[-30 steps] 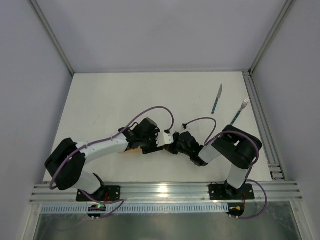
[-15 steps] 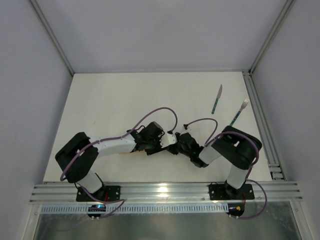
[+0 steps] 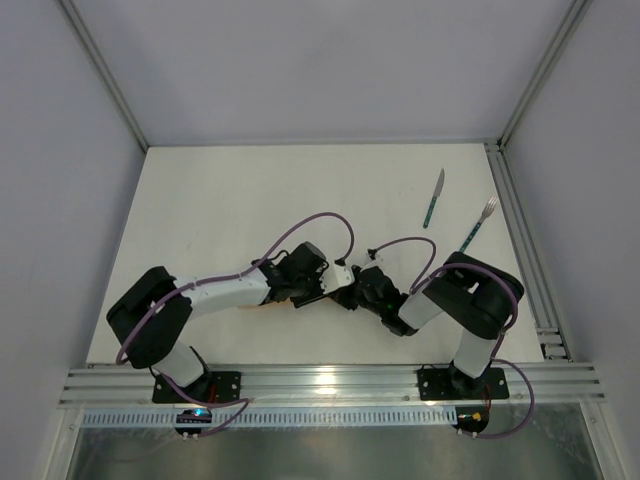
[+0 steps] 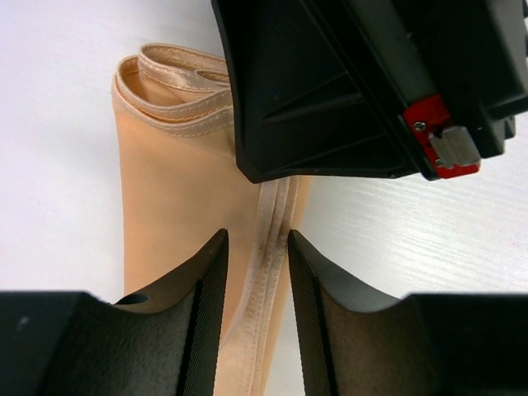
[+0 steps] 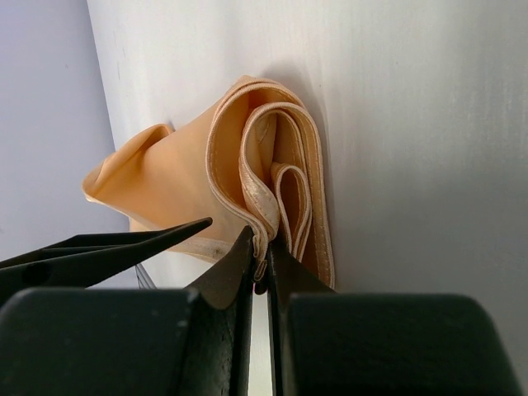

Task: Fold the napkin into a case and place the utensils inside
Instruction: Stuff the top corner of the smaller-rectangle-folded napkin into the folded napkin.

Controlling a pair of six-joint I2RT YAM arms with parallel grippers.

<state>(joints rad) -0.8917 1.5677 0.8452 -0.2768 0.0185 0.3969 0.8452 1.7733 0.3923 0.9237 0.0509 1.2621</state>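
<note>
Napkin (image 4: 169, 206) lies on the table (image 3: 250, 190), near-centre, between the two wrists. From the top view it's almost fully hidden under the arms, with only a sliver of peach showing. It's folded over itself in several loose layers, and the hems loop at one end.

Right gripper (image 5: 260, 247): jaws pressed together, pinching the stacked hem edges of the napkin at the folded end. The cloth bulges away from the pinch toward the table surface.

Left gripper (image 4: 256, 241): jaws part-spread, straddling the long hem strip. The strip runs through the gap between the fingers. There is cloth under and beside the left finger and bare table beside the right one. I can't see a clamp on the cloth.

The two grippers sit close together, nearly nose to nose. The right one's black body fills the top of the left wrist view.

Knife (image 3: 433, 198) and fork (image 3: 479, 224) lie side by side at far right of the table, apart from each other, metal ends pointing away from the arms. Both are well apart from the napkin.
</note>
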